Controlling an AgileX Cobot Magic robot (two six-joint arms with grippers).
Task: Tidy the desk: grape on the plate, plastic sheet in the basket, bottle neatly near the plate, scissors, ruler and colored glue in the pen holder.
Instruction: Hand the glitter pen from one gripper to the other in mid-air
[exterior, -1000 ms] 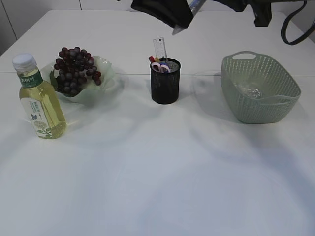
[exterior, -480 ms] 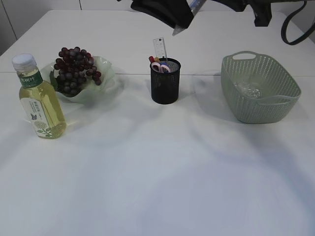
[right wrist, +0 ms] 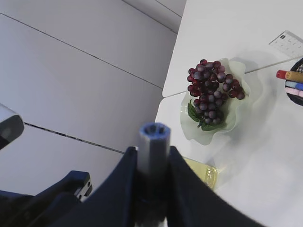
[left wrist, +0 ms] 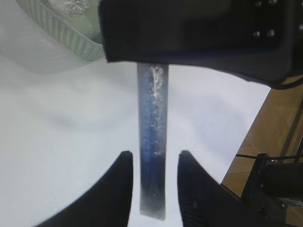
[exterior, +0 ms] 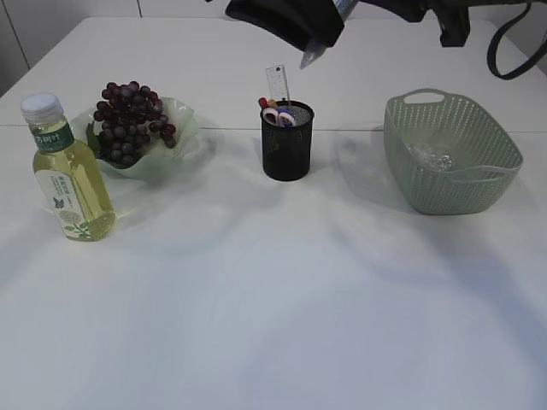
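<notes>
A blue glue stick is held high above the table, nearer the camera than the pen holder. It is pinched by the right gripper, while the left gripper is spread beside it, not touching. The grapes are seen on the plate at far left, with the bottle beside it.

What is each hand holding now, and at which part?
Right hand grips the glue stick near its end. Left hand is open around the same stick, apparently not gripping.
</notes>
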